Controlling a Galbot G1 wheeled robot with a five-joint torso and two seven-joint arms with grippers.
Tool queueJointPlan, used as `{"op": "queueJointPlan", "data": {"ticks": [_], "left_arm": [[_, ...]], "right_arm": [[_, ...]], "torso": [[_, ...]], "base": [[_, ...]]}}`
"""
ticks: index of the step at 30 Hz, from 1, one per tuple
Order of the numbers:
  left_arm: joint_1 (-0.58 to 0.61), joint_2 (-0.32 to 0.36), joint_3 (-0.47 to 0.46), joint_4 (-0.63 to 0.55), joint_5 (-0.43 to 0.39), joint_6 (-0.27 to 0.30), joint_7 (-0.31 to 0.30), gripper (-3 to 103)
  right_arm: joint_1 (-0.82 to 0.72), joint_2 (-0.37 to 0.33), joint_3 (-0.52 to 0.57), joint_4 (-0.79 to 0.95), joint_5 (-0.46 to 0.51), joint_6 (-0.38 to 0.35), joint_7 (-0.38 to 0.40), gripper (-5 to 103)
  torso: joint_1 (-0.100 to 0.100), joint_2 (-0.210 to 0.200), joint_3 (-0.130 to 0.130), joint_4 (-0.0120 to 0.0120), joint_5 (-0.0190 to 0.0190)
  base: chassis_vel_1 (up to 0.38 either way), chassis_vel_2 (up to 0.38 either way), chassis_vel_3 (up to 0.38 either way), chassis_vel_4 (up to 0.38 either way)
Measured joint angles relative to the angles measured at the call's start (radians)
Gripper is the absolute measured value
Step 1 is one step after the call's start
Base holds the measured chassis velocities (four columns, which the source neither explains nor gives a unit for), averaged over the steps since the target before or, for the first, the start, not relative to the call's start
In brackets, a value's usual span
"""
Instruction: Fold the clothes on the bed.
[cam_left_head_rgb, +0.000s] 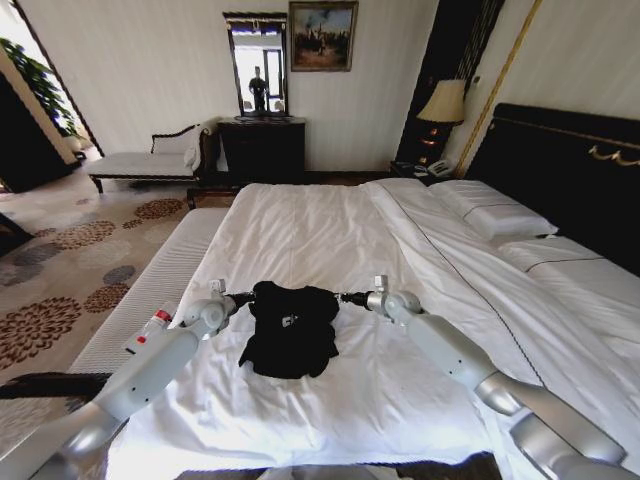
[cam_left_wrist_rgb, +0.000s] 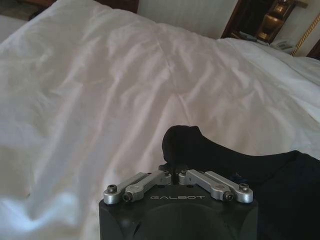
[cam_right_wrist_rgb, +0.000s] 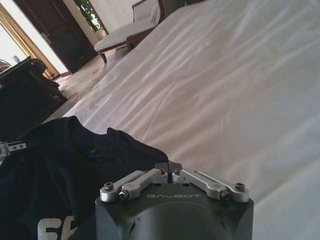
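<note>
The clothes, one black T-shirt (cam_left_head_rgb: 290, 330), lie bunched on the near middle of the white bed (cam_left_head_rgb: 330, 230). My left gripper (cam_left_head_rgb: 243, 297) is shut on the shirt's upper left corner and my right gripper (cam_left_head_rgb: 346, 297) on its upper right corner. They hold the top edge slightly raised while the lower part rests on the duvet. The left wrist view has the left gripper (cam_left_wrist_rgb: 173, 172) pinching a black fold (cam_left_wrist_rgb: 225, 160). The right wrist view has the right gripper (cam_right_wrist_rgb: 169, 167) closed at the shirt's (cam_right_wrist_rgb: 60, 165) edge, with white lettering (cam_right_wrist_rgb: 55, 227) partly visible.
Pillows (cam_left_head_rgb: 495, 210) and a dark headboard (cam_left_head_rgb: 570, 170) lie to the right. A long striped bench stands along the bed's left edge (cam_left_head_rgb: 150, 290), with patterned carpet (cam_left_head_rgb: 60, 270) beyond. A white-cushioned bench (cam_left_head_rgb: 145, 165), a dark dresser (cam_left_head_rgb: 262, 148) and a lamp (cam_left_head_rgb: 445, 103) stand by the far wall.
</note>
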Motion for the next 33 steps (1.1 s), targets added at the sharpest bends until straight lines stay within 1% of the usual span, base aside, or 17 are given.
{"op": "queueJointPlan", "data": {"ticks": [1,2,5,7,12,13,15,16,19,22,25,26,29,30,31,32,33], "left_arm": [[-0.019,0.006,-0.007,-0.018,-0.004,-0.002,-0.012,1],[-0.019,0.006,-0.007,-0.018,-0.004,-0.002,-0.012,1],[-0.064,0.029,-0.009,-0.05,-0.012,-0.002,-0.029,1],[-0.116,0.057,-0.009,-0.079,-0.031,-0.002,-0.04,1],[-0.17,0.082,-0.009,-0.105,-0.062,0.002,-0.054,1],[-0.204,0.105,-0.009,-0.131,-0.08,0.008,-0.061,1],[-0.237,0.146,-0.007,-0.186,-0.099,0.015,-0.065,1],[-0.237,0.146,-0.007,-0.186,-0.099,0.015,-0.065,1],[-0.294,0.201,0.001,-0.272,-0.14,0.028,-0.069,1],[-0.336,0.218,0.012,-0.291,-0.161,0.034,-0.073,1],[-0.469,0.236,0.073,-0.301,-0.215,0.041,-0.079,1],[-0.469,0.236,0.073,-0.301,-0.215,0.041,-0.079,1],[-0.591,0.232,0.136,-0.281,-0.252,0.044,-0.082,1],[-0.674,0.222,0.178,-0.256,-0.278,0.047,-0.083,1],[-0.721,0.215,0.2,-0.239,-0.293,0.049,-0.083,1],[-0.721,0.215,0.2,-0.239,-0.293,0.049,-0.083,1],[-0.754,0.21,0.219,-0.227,-0.302,0.05,-0.083,1]], "right_arm": [[0.009,-0.015,0.013,0.038,0.005,0.006,0.02,0],[0.009,-0.015,0.013,0.038,0.005,0.006,0.02,0],[0.026,-0.044,0.039,0.102,0.015,0.012,0.061,0],[0.046,-0.074,0.064,0.161,0.027,0.018,0.094,0],[0.07,-0.108,0.088,0.223,0.055,0.024,0.12,0],[0.086,-0.138,0.111,0.266,0.074,0.025,0.134,0],[0.107,-0.179,0.139,0.314,0.1,0.026,0.149,0],[0.107,-0.179,0.139,0.314,0.1,0.026,0.149,0],[0.159,-0.233,0.156,0.357,0.142,0.025,0.172,0],[0.196,-0.25,0.156,0.373,0.164,0.024,0.182,0],[0.287,-0.269,0.149,0.401,0.222,0.014,0.204,0],[0.287,-0.269,0.149,0.401,0.222,0.014,0.204,0],[0.362,-0.274,0.126,0.411,0.259,0.006,0.219,0],[0.41,-0.274,0.11,0.412,0.281,0.0,0.23,0],[0.438,-0.274,0.101,0.412,0.296,-0.003,0.235,0],[0.438,-0.274,0.101,0.412,0.296,-0.003,0.235,0],[0.46,-0.276,0.094,0.412,0.306,-0.005,0.238,0]], "torso": [[0.0,0.0,0.0,0.0,0.0001],[0.0,0.0,0.0,0.0,0.0001],[0.0,0.0,0.0,-0.0002,-0.0001],[0.0,0.0,0.0,-0.0002,0.0004],[0.0,0.0,0.0,-0.0001,0.0001],[0.0,0.0,0.0,-0.0003,0.0002],[0.0,0.0,0.0,-0.0003,0.0003],[0.0,0.0,0.0,-0.0003,0.0003],[0.0,0.0,0.0,-0.0002,0.0001],[0.0,0.0,0.0,-0.0002,0.0003],[0.0,0.0,0.0,-0.0001,0.0002],[0.0,0.0,0.0,-0.0001,0.0002],[0.0,0.0,0.0,-0.0001,0.0],[0.0,0.0,0.0,-0.0001,0.0004],[0.0,0.0,0.0,-0.0002,0.0002],[0.0,0.0,0.0,-0.0002,0.0002],[0.0,0.0,0.0,-0.0002,0.0002]], "base": [[0.0,0.0,0.0,0.0],[0.0,0.0,0.0,0.0],[0.0,0.0,0.0,0.0],[0.0,0.0,0.0,0.0],[0.0,0.0,0.0,0.0],[0.0,0.0,0.0,0.0],[0.0,0.0,0.0,0.0],[0.0,0.0,0.0,0.0],[0.0,0.0,0.0,0.0],[0.0,0.0,0.0,0.0],[0.0,0.0,0.0,0.0],[0.0,0.0,0.0,0.0],[0.0,0.0,0.0,0.0],[0.0,0.0,0.0,0.0],[0.0,0.0,0.0,0.0],[0.0,0.0,0.0,0.0],[0.0,0.0,0.0,0.0]]}}
